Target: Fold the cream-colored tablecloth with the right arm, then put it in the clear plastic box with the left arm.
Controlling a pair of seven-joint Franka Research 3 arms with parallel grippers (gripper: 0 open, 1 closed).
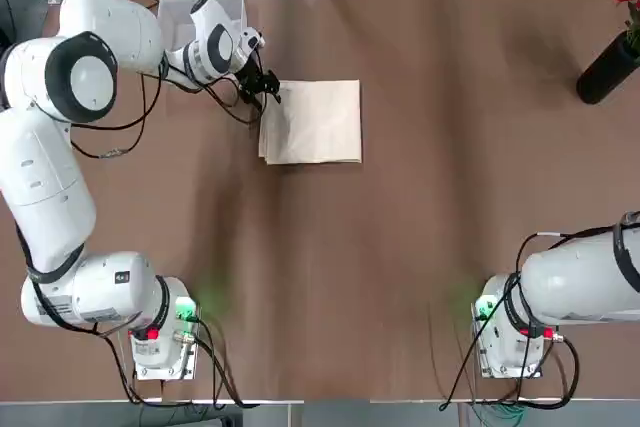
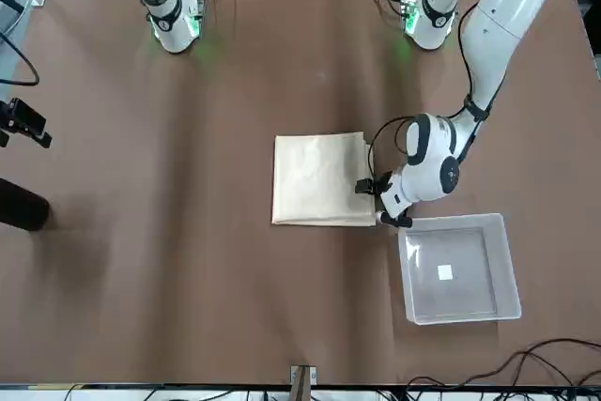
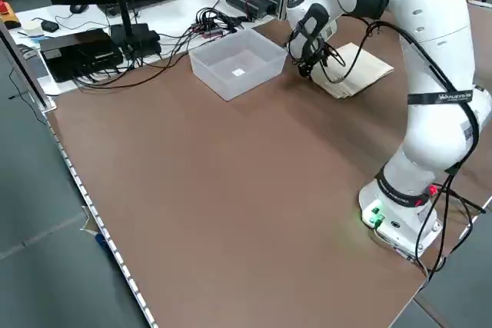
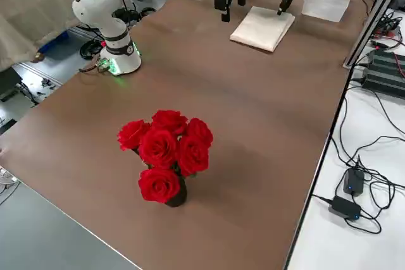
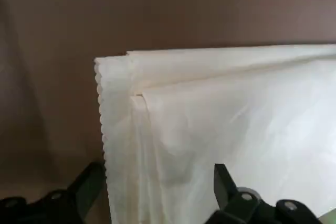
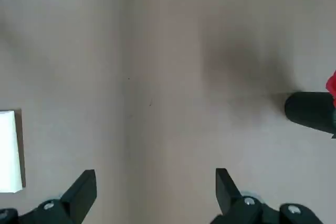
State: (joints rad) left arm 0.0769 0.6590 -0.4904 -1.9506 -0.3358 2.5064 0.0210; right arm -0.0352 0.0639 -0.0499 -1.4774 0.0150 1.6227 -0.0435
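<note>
A: What sits closest to the lens?

B: In the left wrist view, the cream-colored tablecloth [image 5: 220, 129], folded, with its scalloped corner just beyond the left gripper [image 5: 157, 192]. The two black fingers [image 5: 86, 184] stand wide apart, one on either side of the cloth's edge, and nothing is held between them.

A: And seen from overhead?

B: The tablecloth [image 1: 315, 122] lies flat, a layered rectangle slightly above the middle of the frame, left of centre. The left gripper [image 1: 262, 84] hovers at the cloth's upper left corner, right at the fabric's edge; I cannot tell whether it touches.

A: Where is the clear plastic box?

B: The clear plastic box [image 1: 180, 9] sits in the upper left of the top view, partly hidden under the left arm [image 1: 60, 147]. In the front view the box [image 2: 458, 268] is in the lower right, near the cloth's [image 2: 321, 178] corner without touching it.

A: The other arm?

B: The right arm [image 1: 580, 282] is parked at the lower right of the top view. Its wrist view shows the right gripper [image 6: 155, 192] spread wide over bare table [image 6: 168, 51], empty.

A: Anything else?

B: A dark vase of red roses [image 4: 166, 151] stands on the table, well apart from the cloth.
</note>
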